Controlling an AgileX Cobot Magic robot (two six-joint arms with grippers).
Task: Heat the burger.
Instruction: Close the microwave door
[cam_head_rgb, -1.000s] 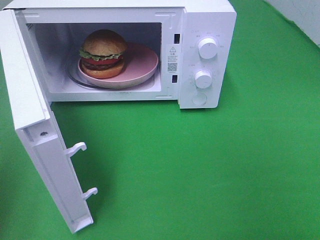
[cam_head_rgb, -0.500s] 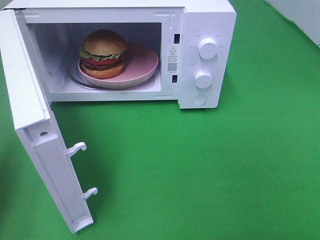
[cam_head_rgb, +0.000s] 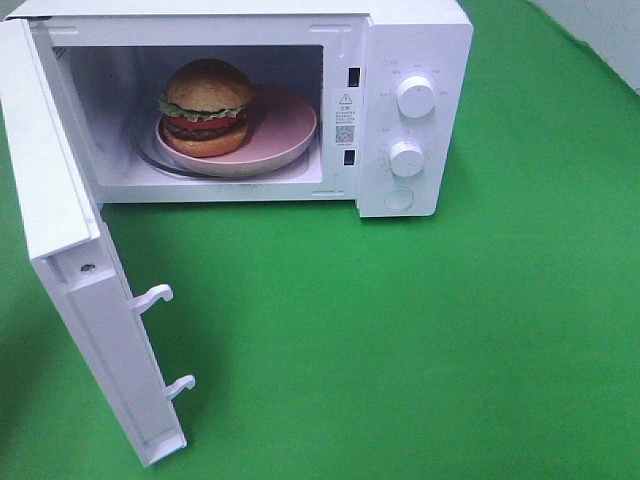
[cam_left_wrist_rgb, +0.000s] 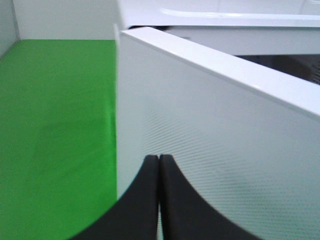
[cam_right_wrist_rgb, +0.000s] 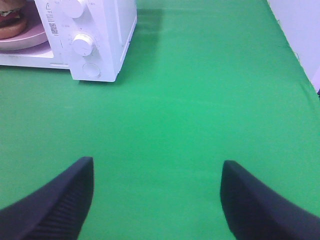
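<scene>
The burger (cam_head_rgb: 206, 108) with its golden bun, lettuce and tomato sits on a pink plate (cam_head_rgb: 285, 130) inside the white microwave (cam_head_rgb: 415, 40), whose door (cam_head_rgb: 75, 290) stands swung wide open toward the front left. Neither gripper shows in the exterior high view. In the left wrist view my left gripper (cam_left_wrist_rgb: 158, 161) is shut, its black tips pressed together right at the outer face of the door (cam_left_wrist_rgb: 225, 140). My right gripper (cam_right_wrist_rgb: 157, 172) hangs open over bare green cloth, well in front and to the right of the microwave (cam_right_wrist_rgb: 100, 35); a sliver of the burger (cam_right_wrist_rgb: 11, 20) shows there.
Two white knobs (cam_head_rgb: 415, 97) and a round button (cam_head_rgb: 398, 199) sit on the microwave's right panel. Two latch hooks (cam_head_rgb: 152, 295) jut from the door's inner edge. Green cloth (cam_head_rgb: 420, 340) covers the table in front and to the right.
</scene>
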